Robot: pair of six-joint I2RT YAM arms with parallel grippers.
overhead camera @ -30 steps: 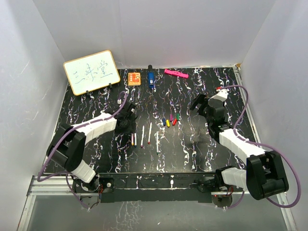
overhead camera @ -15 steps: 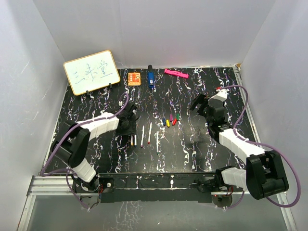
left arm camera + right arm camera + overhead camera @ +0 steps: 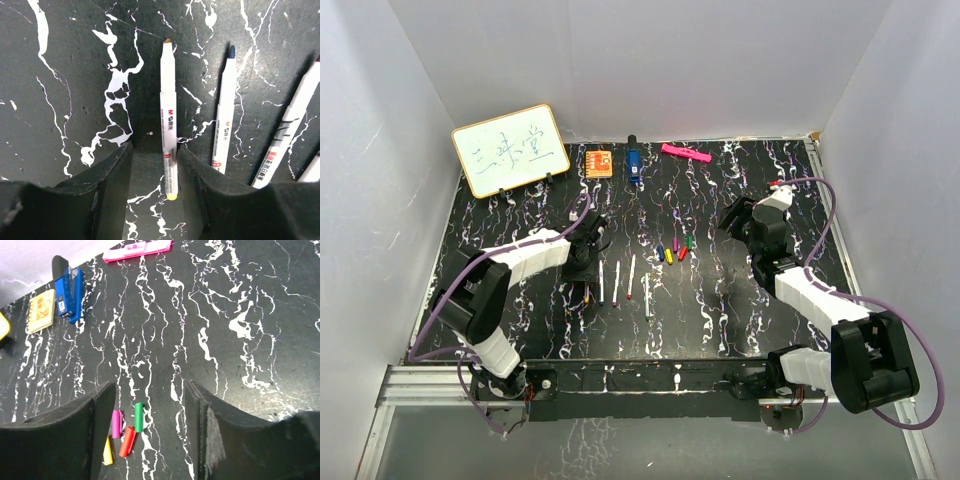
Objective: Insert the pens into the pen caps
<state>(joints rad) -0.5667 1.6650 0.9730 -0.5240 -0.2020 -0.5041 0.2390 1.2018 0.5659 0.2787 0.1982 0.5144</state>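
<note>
Marbled table [image 3: 715, 305]: left hand [image 3: 155, 147] spread astride pen [image 3: 168, 115]; right hand [image 3: 152, 386] spread, yellow cap [image 3: 108, 452] half-hidden.

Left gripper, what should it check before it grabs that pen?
1. Yellow-ended pen lies inside the left gripper: ok.
2. Pen centred in the gap: not ok, it sits close to one side.
3. Blue-tipped pen outside the gripper: ok.
4. Gripper shut on the pen: not ok, a gap shows.
5. Gripper low enough to pinch: ok.
6. Caps in front of the open right gripper: ok.
</note>
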